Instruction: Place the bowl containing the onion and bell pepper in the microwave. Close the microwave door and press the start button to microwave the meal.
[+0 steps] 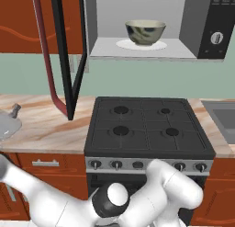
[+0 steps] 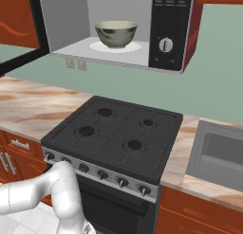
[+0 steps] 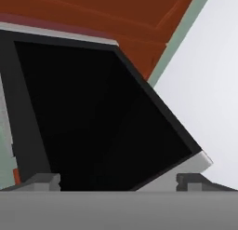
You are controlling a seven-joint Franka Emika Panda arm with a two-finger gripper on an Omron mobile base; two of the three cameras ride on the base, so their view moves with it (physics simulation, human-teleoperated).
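- Bowl [image 1: 145, 32] sat already inside the microwave [image 2: 171, 29], upright on the pale round turntable [image 1: 126, 45] at the middle of the grey cavity, so the placing step looked done; its contents could not be seen over the rim from either base view.
- Microwave door [image 1: 68, 56] stood swung wide open on the left of the cavity, seen nearly edge-on from the left base view, its long axis running top to bottom and its lower corner hanging above the counter [image 1: 46, 125] beside the stove [image 1: 147, 125].
- Gripper [image 3: 118, 180] had its jaws spread wide with nothing between them; the two dark fingertips [image 3: 42, 180] rose at the bottom of the hand view, well apart.
- Straight ahead of the gripper lay the door's black glass, taking up most of the hand view, with red-brown cupboard [image 3: 139, 15] above and the pale empty background [image 3: 209, 84] off to the right.
- That put the door directly in the gripper's line and close, while the cavity opening lay to its right; a push toward that side would likely swing the panel shut.
- Whether the fingertips already touched the glass could not be told.
- Control panel with its white knob [image 2: 165, 44] was at the far right of the microwave, well apart from the door, for the later press.
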